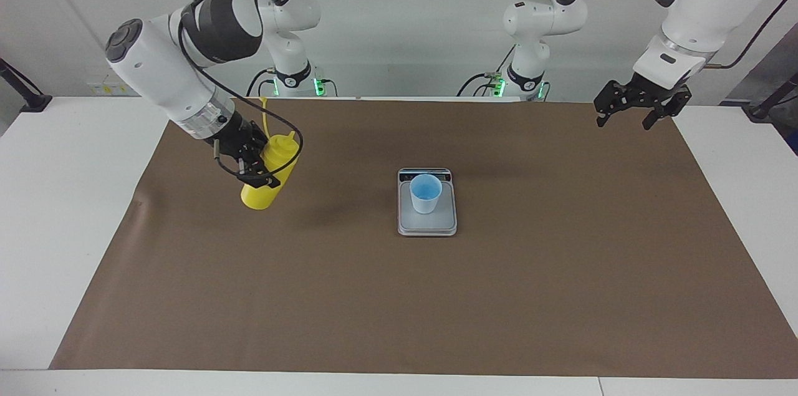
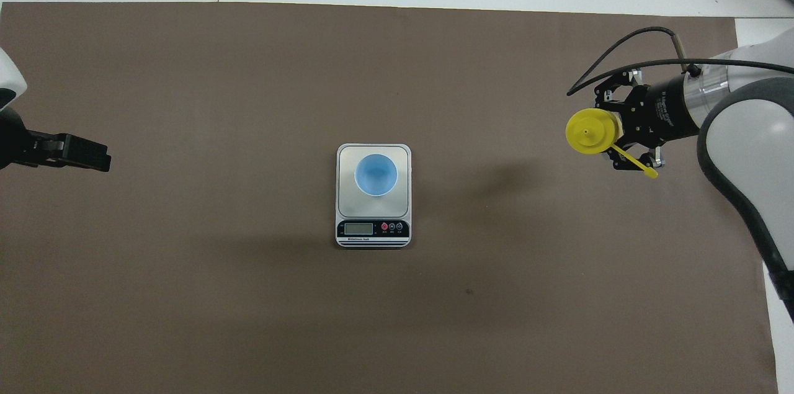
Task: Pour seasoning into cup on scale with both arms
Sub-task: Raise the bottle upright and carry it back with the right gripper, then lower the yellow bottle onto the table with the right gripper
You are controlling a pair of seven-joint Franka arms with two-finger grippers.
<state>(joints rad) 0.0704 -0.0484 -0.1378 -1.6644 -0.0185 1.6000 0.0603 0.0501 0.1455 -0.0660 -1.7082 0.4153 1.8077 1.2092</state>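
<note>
In the overhead view the left gripper (image 2: 93, 158) is showing only as a dark tip at the picture's edge, its arm cut off, and the seasoning bottle (image 2: 589, 131) is being seen end-on, only its top and cap strap visible. The right gripper's (image 1: 257, 169) own fingers are partly lost against the bottle and cable in the facing view.

The right arm is reaching down at a slant from its base, wrist angled toward the worktop (image 1: 75, 209), over the brown mat (image 1: 436, 296) near the right arm's end. Its fingers are closing on the yellow bottle's body, holding it nearly upright with a slight tilt, well clear of the mat.

The left arm is waiting raised over the mat at its own end, about level with the scale, fingers spread apart and holding nothing.

The cup (image 1: 426, 193) is standing upright on the scale (image 1: 427, 224) at the worktop's middle, well apart from the bottle.
</note>
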